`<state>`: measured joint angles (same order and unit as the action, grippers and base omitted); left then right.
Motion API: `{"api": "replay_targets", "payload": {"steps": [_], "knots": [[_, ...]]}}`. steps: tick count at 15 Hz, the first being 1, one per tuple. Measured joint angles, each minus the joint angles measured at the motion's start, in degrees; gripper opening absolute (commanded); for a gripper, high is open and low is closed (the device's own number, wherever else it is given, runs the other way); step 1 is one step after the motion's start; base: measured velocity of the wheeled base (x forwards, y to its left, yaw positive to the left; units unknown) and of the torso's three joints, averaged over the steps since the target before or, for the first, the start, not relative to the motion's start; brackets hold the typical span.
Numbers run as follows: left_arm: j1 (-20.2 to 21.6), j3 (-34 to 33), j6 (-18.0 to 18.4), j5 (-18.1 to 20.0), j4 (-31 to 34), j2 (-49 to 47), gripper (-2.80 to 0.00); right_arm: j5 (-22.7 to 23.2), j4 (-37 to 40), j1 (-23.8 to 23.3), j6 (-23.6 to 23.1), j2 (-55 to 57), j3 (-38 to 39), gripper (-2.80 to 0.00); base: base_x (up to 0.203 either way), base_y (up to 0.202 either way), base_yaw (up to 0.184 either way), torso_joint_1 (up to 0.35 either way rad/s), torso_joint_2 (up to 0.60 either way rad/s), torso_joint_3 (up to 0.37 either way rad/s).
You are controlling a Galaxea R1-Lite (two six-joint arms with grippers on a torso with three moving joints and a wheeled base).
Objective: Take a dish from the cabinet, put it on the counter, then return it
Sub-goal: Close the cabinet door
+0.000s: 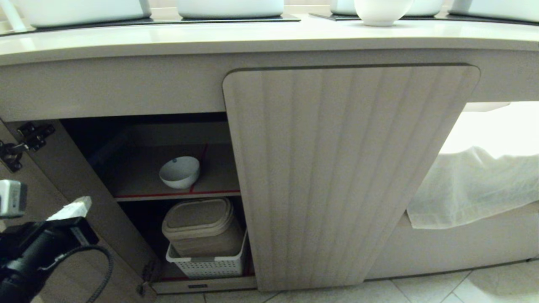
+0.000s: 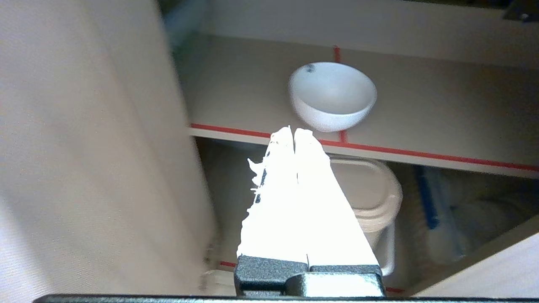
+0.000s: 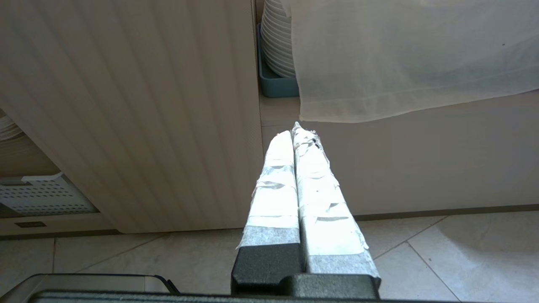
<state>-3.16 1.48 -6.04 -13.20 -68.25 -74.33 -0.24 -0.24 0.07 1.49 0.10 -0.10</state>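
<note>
The dish (image 1: 180, 171) is a small white bowl standing on the red-edged upper shelf inside the open left bay of the cabinet (image 1: 337, 168). In the left wrist view the dish (image 2: 332, 97) shows a dark dot near its rim. My left gripper (image 1: 80, 206) hovers in front of the bay, low and to the left of the dish. It is shut and empty, and its taped tips (image 2: 293, 131) point at the shelf's front edge just below the dish. My right gripper (image 3: 294, 130) is shut and empty near the floor, facing the cabinet's front. The counter (image 1: 269, 35) runs above.
The open door (image 1: 59, 168) stands at the left of the bay. Below the shelf a beige lidded container (image 1: 204, 229) sits in a white perforated basket (image 1: 206, 265). Another white bowl (image 1: 381, 12) rests on the counter. A white cloth (image 1: 476, 185) hangs at right, beside stacked plates (image 3: 276, 42).
</note>
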Motion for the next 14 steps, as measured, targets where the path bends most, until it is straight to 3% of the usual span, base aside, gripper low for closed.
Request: {"api": "replay_targets", "payload": {"steps": [3, 6, 9, 14], "knots": [[1.02, -1.2, 1.33, -0.16, 3.63, 6.83, -2.8, -0.01, 0.01, 0.0, -0.01, -0.01, 0.0, -2.8, 0.0, 0.0, 0.0, 0.0, 0.0, 0.0], [1.15, -1.43, 2.58, 0.56, 11.35, 16.19, -2.8, 0.0, 0.0, 0.0, 0.02, 0.0, 0.0, -2.8, 0.0, 0.0, 0.0, 0.0, 0.0, 0.0], [2.12, -1.48, 2.85, 2.28, 22.79, 26.77, -2.8, -0.01, 0.02, 0.0, 0.0, 0.0, 0.0, -2.8, 0.0, 0.0, 0.0, 0.0, 0.0, 0.0], [7.0, -1.48, 3.26, 9.96, 46.43, 48.97, -2.8, -0.02, 0.0, 0.0, 0.0, 0.0, 0.0, -2.8, 0.0, 0.0, 0.0, 0.0, 0.0, 0.0]]}}
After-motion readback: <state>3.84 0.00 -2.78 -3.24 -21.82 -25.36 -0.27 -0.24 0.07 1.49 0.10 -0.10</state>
